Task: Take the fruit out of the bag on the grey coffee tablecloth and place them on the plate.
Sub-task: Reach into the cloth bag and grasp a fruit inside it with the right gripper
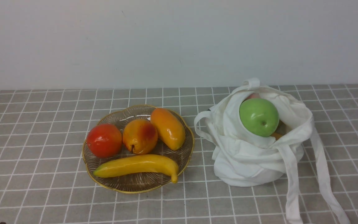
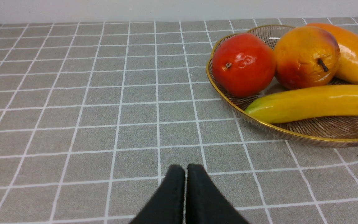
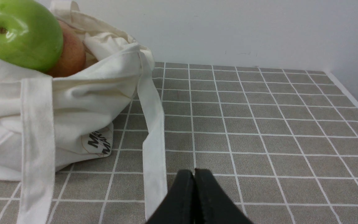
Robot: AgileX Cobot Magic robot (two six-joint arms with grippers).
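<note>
Left claw (image 2: 185,169) is closed, its 2 black fingers pressed together with nothing between them, low over the cloth and near the plate. Right claw (image 3: 194,174) is closed in the same way and empty, just beside one hanging strap of the bag.

At the mouth of the bag sits the green apple (image 1: 259,117), glossy, with its stem dimple facing the front camera. Touching it from behind is the pink-red apple (image 3: 71,54), mostly hidden. Below the green one, a sliver of an orange piece (image 1: 277,135) peeks over the fabric.

These lie in the bag (image 1: 247,161), a slumped white tote standing on the right side of the worktop. Its strap handles (image 1: 292,186) trail forward across the cloth, and a printed patch (image 3: 98,143) shows low on its side.

Left of the bag, near but apart from it, rests the plate (image 1: 138,183). It holds 4 fruits: a red fruit (image 1: 104,140), an orange-yellow pear (image 1: 139,136) and a mango (image 1: 168,128) in a row, with a banana (image 1: 138,165) lying across in front of them.

Everything rests on the grey coffee tablecloth (image 1: 36,124), which runs back to a plain pale wall (image 1: 179,40).
</note>
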